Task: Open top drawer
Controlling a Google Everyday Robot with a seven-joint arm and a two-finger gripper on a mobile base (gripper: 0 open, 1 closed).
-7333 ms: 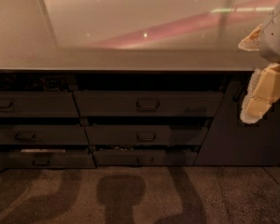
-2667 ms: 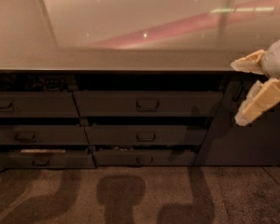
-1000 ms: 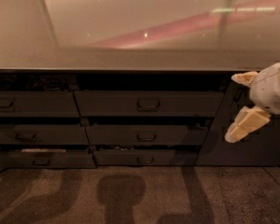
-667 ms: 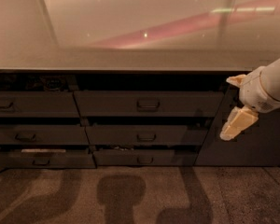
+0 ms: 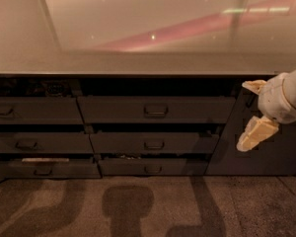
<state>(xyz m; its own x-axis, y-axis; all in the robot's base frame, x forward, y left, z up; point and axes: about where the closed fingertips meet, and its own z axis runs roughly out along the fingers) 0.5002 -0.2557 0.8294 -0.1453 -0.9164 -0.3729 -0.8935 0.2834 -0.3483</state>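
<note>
Claw [image 5: 246, 113] first: you have it at the right edge of the cabinet front, just under the counter's front edge. Its two pale fingers are spread wide, one above the other, with nothing between them.

Your target, the top drawer [image 5: 113, 109], sits in the upper row directly beneath the counter [image 5: 138, 63]. Its front lies about level with its neighbours, so I judge it not yet pulled. Its handle [image 5: 156, 110] is a small loop at the centre of the front, well apart from the claw.

Watch these risks:
- **Missed grip:** The loop is small and shallow. If you come in slightly high or low, the fingers would likely close on the flat front and slide off, or poke into the dark gap under the counter.
- **Wrong drawer:** The middle drawer [image 5: 118, 143] just below has a similar handle, and so does the left drawer [image 5: 34, 111] at the same height. If you sink or overshoot along the row, you could open the wrong one.
- **Skewed pull:** If you pull at an angle from that right edge, the drawer may bind or the loop may slip free.
</note>
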